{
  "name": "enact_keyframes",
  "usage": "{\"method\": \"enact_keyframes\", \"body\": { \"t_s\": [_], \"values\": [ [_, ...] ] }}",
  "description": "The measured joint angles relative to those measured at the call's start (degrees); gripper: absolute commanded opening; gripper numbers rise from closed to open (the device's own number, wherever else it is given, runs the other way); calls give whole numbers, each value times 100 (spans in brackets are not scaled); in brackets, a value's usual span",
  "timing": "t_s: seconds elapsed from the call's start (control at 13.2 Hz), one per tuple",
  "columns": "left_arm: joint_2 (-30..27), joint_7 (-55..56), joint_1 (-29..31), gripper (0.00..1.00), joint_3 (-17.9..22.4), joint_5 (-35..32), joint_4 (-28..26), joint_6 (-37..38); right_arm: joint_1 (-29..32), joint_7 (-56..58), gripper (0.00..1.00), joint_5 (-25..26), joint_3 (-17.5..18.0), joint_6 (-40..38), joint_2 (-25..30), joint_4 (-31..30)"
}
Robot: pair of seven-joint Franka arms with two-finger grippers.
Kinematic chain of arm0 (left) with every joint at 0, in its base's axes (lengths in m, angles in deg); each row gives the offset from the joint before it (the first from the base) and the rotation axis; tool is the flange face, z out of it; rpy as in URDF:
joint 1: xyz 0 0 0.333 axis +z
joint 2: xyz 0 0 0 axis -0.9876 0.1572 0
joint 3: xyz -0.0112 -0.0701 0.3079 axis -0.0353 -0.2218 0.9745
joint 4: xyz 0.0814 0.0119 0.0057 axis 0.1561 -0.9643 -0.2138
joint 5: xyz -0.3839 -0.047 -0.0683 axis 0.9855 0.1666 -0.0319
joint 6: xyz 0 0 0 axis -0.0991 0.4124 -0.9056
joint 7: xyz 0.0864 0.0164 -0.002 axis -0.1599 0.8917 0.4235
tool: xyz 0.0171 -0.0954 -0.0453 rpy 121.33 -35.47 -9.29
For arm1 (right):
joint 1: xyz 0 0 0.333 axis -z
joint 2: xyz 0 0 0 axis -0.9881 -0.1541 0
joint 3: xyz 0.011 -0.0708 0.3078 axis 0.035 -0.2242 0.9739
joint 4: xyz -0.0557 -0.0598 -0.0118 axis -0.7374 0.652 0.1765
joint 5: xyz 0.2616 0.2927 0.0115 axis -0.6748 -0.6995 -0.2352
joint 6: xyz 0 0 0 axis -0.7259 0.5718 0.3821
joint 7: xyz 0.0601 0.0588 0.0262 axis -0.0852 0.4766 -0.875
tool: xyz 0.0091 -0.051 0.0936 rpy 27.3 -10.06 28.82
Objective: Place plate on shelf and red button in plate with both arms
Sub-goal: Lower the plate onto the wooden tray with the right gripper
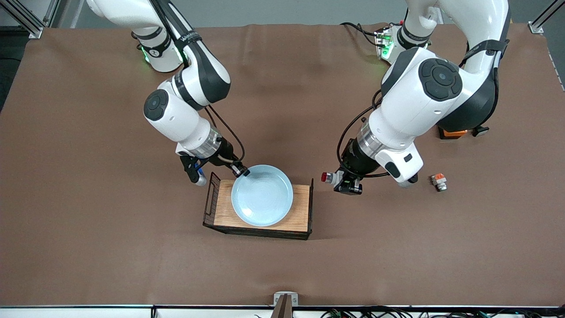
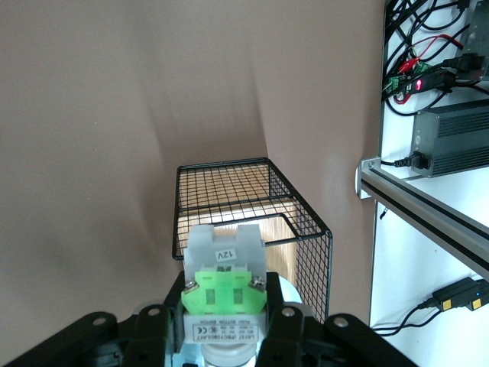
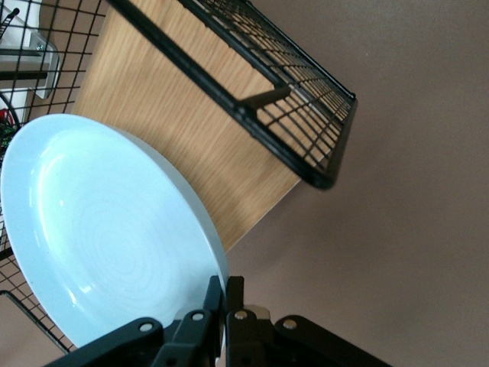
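I see the right gripper (image 1: 242, 172) clenched on the plate (image 1: 262, 195), fingers pinching its rim at the edge farthest from the front cam, twd the right arm's end of the tray (image 1: 300, 207). In the right wrist view the jaws are nearly together w/ only the thin rim between them (image 3: 226, 294). Plate is pale blue, round, shallow, faint rings inside; it sits over the wooden tray floor, about as wide as the tray is deep, tilted a bit off the wood.

Left gripper (image 1: 346, 182) is clamped on the button (image 1: 332, 177), up in the air just off the tray's mesh end wall, twd the left arm's end. Button's red cap (image 1: 325, 177) points at the tray. Left wrist view: grey-white body w/ bright green block (image 2: 223, 289), held btwn both fingers (image 2: 279, 325), tray's mesh wall right ahead of it.
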Motion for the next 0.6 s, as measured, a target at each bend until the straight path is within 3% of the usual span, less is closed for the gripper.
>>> {"method": "enact_keyframes", "body": {
  "t_s": [0.6],
  "values": [
    [0, 0, 6, 0, 2, 0, 6, 0, -19, 12, 6, 61, 11, 344, -249, 1]
  ]
}}
